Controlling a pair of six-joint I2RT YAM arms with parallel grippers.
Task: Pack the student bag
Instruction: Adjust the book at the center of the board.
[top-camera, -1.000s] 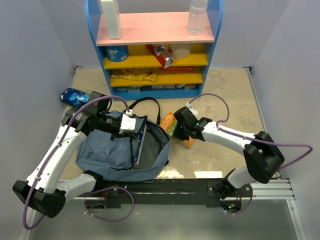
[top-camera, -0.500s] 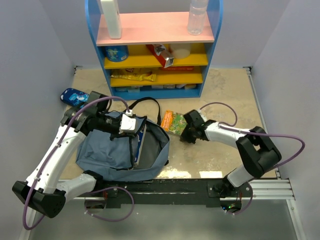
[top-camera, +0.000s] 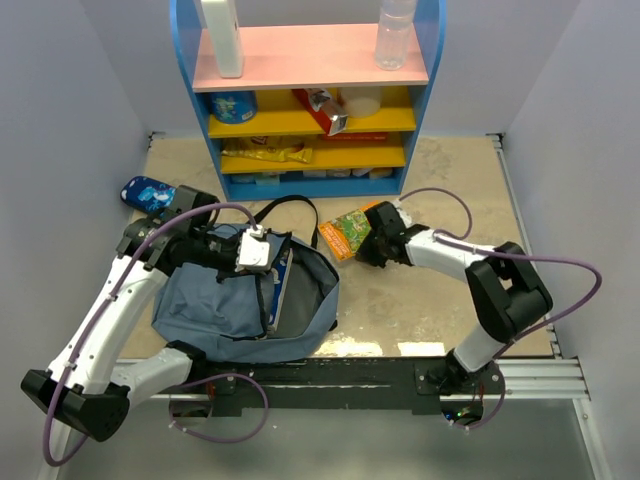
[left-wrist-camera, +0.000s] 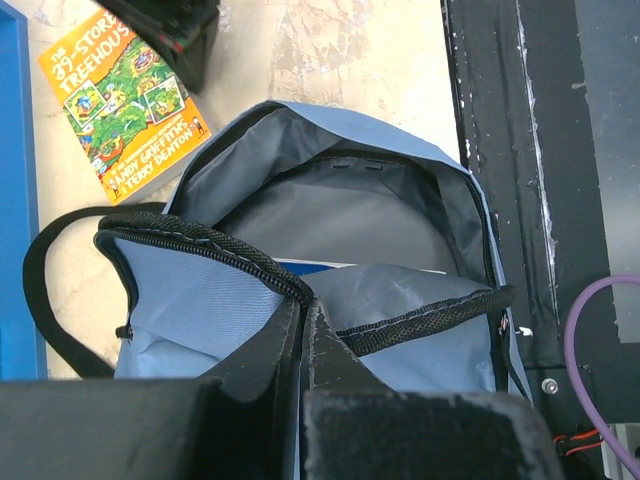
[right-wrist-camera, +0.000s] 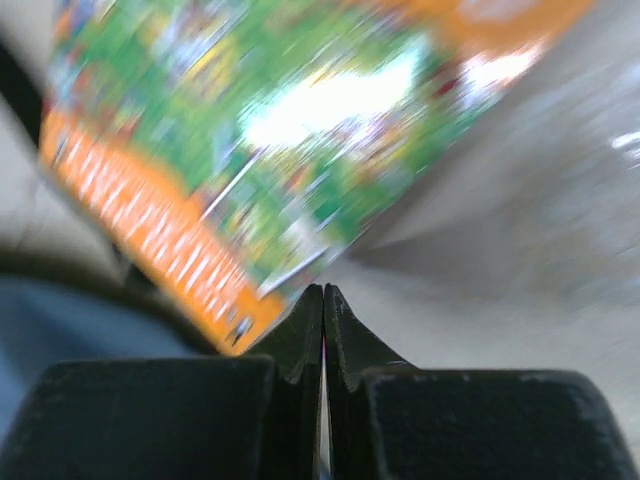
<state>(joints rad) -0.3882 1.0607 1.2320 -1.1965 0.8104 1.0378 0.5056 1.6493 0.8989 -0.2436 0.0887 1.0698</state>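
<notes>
The slate-blue student bag (top-camera: 225, 310) lies open at the near left, its dark-lined mouth facing right. My left gripper (top-camera: 262, 252) is shut on the bag's black zipper rim (left-wrist-camera: 250, 262), holding the mouth open (left-wrist-camera: 305, 305). A blue flat item (left-wrist-camera: 320, 266) shows inside the bag. My right gripper (top-camera: 375, 240) is shut and empty, against the edge of an orange and green paperback book (top-camera: 345, 232), just right of the bag's mouth. The book is blurred in the right wrist view (right-wrist-camera: 280, 130), above my shut fingertips (right-wrist-camera: 323, 292). It also shows in the left wrist view (left-wrist-camera: 125, 100).
A blue shelf unit (top-camera: 310, 185) with pink and yellow boards stands at the back, holding bottles, snacks and packets. A small bright-blue pouch (top-camera: 148, 192) lies at the far left. A black strap (top-camera: 290, 205) loops behind the bag. The black base rail (top-camera: 350, 372) runs along the near edge.
My right gripper has moved down and across against the book, which turned and moved a little away from the bag's mouth. My left gripper has stayed on the bag's rim.
</notes>
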